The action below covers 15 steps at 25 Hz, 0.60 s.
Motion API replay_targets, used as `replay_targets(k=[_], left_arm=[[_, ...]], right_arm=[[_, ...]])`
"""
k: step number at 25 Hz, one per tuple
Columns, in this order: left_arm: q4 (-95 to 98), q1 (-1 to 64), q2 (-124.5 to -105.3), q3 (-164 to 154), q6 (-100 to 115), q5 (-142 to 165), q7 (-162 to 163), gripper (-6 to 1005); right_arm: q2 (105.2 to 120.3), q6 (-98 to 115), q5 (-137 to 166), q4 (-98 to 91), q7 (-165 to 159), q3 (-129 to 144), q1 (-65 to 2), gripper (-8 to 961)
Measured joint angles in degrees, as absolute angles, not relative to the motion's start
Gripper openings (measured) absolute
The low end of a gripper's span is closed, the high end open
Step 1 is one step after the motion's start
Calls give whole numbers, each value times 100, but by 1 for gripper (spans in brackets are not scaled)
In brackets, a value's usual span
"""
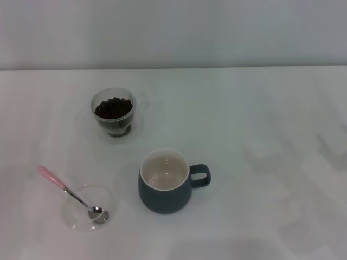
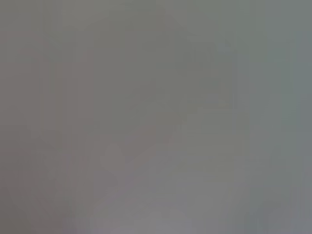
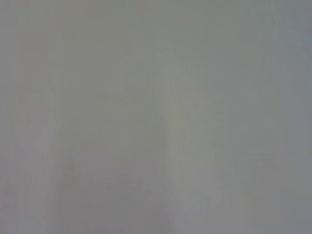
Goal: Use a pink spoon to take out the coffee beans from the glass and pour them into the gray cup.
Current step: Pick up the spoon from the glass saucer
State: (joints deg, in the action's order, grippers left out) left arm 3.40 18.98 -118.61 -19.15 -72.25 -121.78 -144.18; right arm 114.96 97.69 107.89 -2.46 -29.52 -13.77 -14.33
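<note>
In the head view the glass (image 1: 114, 112) stands at the back left, filled with dark coffee beans (image 1: 113, 107). The gray cup (image 1: 165, 181) sits in front of it near the middle, cream-white inside, its loop handle pointing right. At the front left the pink spoon (image 1: 69, 192) rests with its metal bowl in a shallow clear dish (image 1: 85, 207) and its pink handle sticking out to the back left. Neither gripper appears in any view. Both wrist views show only a blank grey surface.
The white table (image 1: 260, 162) stretches wide to the right of the cup. A pale wall (image 1: 173, 32) rises behind the table's far edge.
</note>
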Motion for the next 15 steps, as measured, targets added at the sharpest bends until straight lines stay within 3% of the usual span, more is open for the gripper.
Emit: replay_targets(k=[7,15], left_arm=[[670,1650,-11705,-1926,-7125,-11089,-11707,849],[1371,1598,-11381,-1926,-7343,-8618,-8344,844]], right_arm=[[11507,9489,9926,220,-1628,-1863,-1560,826],[11511,8591,9828,414,-1021,-2025,-1948,826]])
